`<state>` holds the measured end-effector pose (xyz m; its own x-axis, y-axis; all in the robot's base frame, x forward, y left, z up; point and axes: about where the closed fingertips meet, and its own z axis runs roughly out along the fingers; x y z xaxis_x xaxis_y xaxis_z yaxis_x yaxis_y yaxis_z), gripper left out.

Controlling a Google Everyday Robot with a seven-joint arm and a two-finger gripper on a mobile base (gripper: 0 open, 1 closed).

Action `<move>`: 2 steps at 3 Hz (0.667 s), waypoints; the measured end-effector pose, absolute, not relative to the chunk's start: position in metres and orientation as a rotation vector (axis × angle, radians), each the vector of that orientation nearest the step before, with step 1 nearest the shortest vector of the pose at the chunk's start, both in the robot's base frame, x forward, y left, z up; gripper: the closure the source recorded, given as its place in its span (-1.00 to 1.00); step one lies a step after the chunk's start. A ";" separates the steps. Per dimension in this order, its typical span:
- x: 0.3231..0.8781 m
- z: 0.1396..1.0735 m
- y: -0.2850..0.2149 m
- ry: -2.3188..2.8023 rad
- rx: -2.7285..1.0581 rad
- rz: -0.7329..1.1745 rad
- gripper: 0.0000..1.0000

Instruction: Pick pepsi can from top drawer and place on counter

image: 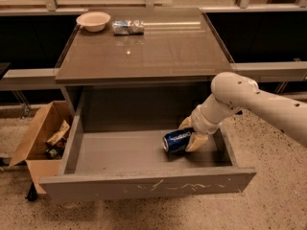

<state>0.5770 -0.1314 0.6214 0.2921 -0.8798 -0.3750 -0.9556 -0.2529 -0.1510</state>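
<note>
The pepsi can [176, 141] is dark blue with white lettering and lies on its side on the floor of the open top drawer [144, 188], right of the middle. My gripper [191, 132] reaches down into the drawer from the right. Its pale fingers [197, 142] sit on either side of the can's right end and are closing on it. The can looks to be at or just above the drawer floor. The glossy dark brown counter [158, 51] is above the drawer.
A pale bowl [93, 20] and a silvery wrinkled packet [127, 27] sit at the back left of the counter. An open brown cardboard box [41, 140] with litter stands on the floor left of the drawer. Pale railings run behind.
</note>
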 end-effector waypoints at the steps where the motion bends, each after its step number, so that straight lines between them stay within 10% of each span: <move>1: 0.577 0.662 -0.145 1.646 -2.112 0.250 0.86; 2: 0.582 0.722 -0.172 1.653 -1.970 0.185 1.00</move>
